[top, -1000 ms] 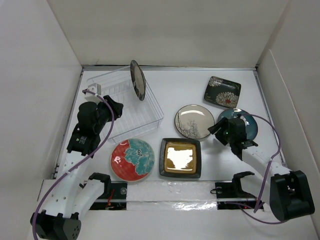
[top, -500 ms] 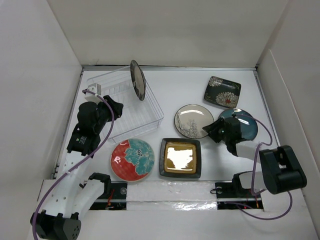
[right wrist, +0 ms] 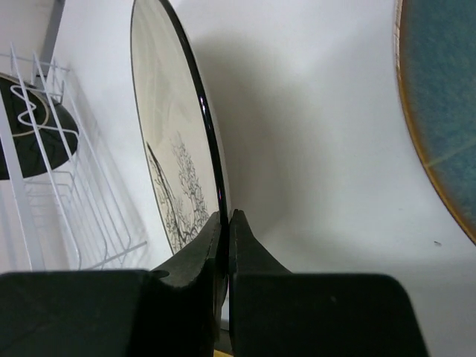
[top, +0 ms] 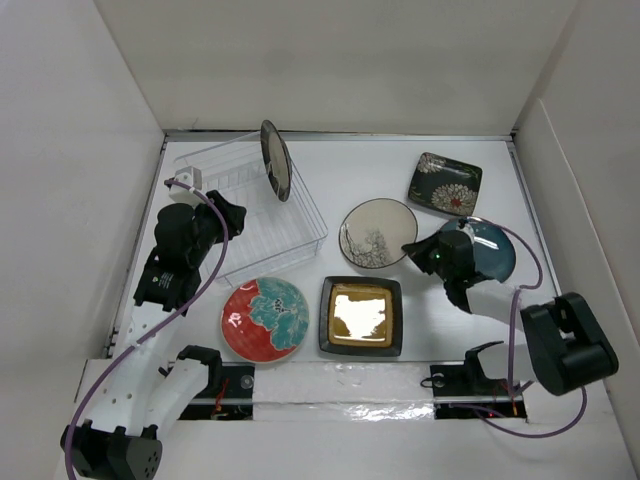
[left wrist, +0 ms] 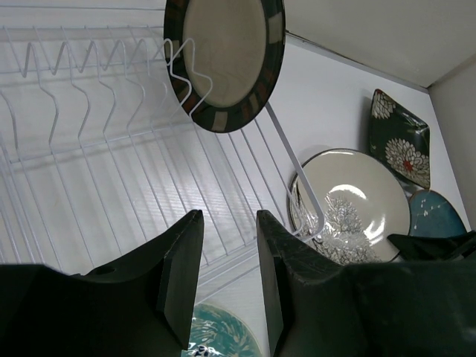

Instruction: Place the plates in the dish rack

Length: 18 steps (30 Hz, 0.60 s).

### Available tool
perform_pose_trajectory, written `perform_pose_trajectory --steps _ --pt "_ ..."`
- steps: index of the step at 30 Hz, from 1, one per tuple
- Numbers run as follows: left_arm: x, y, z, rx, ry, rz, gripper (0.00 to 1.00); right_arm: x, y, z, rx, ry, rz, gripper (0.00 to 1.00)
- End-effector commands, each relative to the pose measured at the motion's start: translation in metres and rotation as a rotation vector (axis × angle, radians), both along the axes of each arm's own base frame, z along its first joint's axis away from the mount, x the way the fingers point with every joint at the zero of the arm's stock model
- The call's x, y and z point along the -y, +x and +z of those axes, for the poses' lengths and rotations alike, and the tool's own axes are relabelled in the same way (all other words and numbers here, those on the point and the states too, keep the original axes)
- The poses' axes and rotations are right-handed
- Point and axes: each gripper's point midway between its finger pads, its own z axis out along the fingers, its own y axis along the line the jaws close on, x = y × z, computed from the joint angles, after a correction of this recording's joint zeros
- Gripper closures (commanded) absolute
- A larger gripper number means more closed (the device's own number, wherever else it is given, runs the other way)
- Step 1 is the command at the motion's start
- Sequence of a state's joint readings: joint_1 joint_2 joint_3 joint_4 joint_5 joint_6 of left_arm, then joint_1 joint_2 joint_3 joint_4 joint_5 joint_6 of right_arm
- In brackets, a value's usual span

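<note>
- Dish rack [top: 250, 205]: back left of the table [top: 340, 180]. A narrow strip of bare surface separates its right corner from the branch-pattern plate [top: 375, 232]. It holds one dark-rimmed cream plate [top: 276, 160], upright on edge at the far right.
- Branch-pattern plate: tilted, its right rim pinched in the clenched right gripper [right wrist: 225, 223]. The teal plate [top: 490, 250] lies just beside it.
- Left gripper [left wrist: 227, 219]: above the rack, jaws apart, holding nothing.
- Lying flat: red plate [top: 265, 318] and black-gold square plate [top: 361, 315] near the front edge, dark floral square plate [top: 445, 184] back right.

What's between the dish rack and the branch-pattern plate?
Nothing: the top external view shows only a strip of bare white table between the dish rack and the branch-pattern plate held by the right gripper.
</note>
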State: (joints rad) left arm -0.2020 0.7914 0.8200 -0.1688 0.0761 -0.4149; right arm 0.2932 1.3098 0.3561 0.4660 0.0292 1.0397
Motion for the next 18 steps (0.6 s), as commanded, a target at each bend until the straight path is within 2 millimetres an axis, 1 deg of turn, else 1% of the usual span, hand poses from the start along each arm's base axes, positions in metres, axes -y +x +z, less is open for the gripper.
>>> perform_pose_trajectory --steps 1,2,3,4,5,6,7,8,9,10,11,12,13,14,15,16,17,18 --pt "0.000 0.002 0.020 0.070 0.000 0.004 0.68 0.010 0.041 0.099 0.270 -0.106 -0.110 1.00" --pt "-0.002 0.003 0.020 0.068 0.000 0.016 0.69 0.010 0.044 0.119 0.315 -0.119 -0.122 1.00" --pt "-0.006 0.003 0.019 0.063 0.005 0.034 0.69 0.010 0.045 0.144 0.380 -0.152 -0.128 1.00" --pt "-0.006 0.003 0.020 0.065 0.003 0.038 0.70 0.014 0.051 0.177 0.441 -0.170 -0.177 1.00" --pt "-0.006 0.002 0.022 0.072 -0.001 0.035 0.70 0.006 0.051 0.195 0.480 -0.188 -0.176 1.00" --pt "-0.005 0.000 0.025 0.085 -0.010 0.032 0.71 0.006 0.052 0.210 0.511 -0.237 -0.183 1.00" --pt "-0.004 -0.001 0.028 0.094 -0.016 0.023 0.74 0.009 0.054 0.225 0.533 -0.259 -0.224 1.00" --pt "-0.003 -0.001 0.029 0.097 -0.017 0.020 0.78 -0.003 0.053 0.261 0.599 -0.239 -0.219 1.00" --pt "-0.002 -0.001 0.029 0.098 -0.019 0.018 0.83 -0.009 0.052 0.277 0.635 -0.280 -0.208 1.00" --pt "0.000 -0.001 0.029 0.102 -0.024 0.001 1.00 -0.012 0.055 0.289 0.655 -0.300 -0.228 1.00" --pt "0.002 -0.002 0.031 0.109 -0.028 -0.009 1.00 -0.019 0.054 0.324 0.712 -0.288 -0.238 1.00" --pt "0.003 -0.004 0.033 0.122 -0.032 -0.018 1.00 -0.033 0.050 0.339 0.746 -0.327 -0.203 1.00" --pt "0.004 -0.005 0.034 0.125 -0.034 -0.023 1.00 -0.042 0.050 0.349 0.752 -0.346 -0.182 1.00" --pt "0.004 -0.004 0.035 0.125 -0.034 -0.021 1.00 -0.056 0.057 0.353 0.752 -0.369 -0.163 1.00" --pt "0.003 -0.005 0.038 0.130 -0.033 -0.017 1.00 -0.063 0.055 0.387 0.811 -0.388 -0.164 1.00" --pt "0.002 -0.005 0.039 0.132 -0.033 -0.011 1.00 -0.079 0.054 0.399 0.827 -0.392 -0.142 1.00" --pt "0.000 -0.007 0.041 0.138 -0.034 -0.002 1.00 -0.099 0.069 0.383 0.780 -0.455 -0.103 1.00" --pt "-0.002 -0.008 0.046 0.150 -0.036 0.008 1.00 -0.105 0.068 0.415 0.828 -0.459 -0.110 1.00"
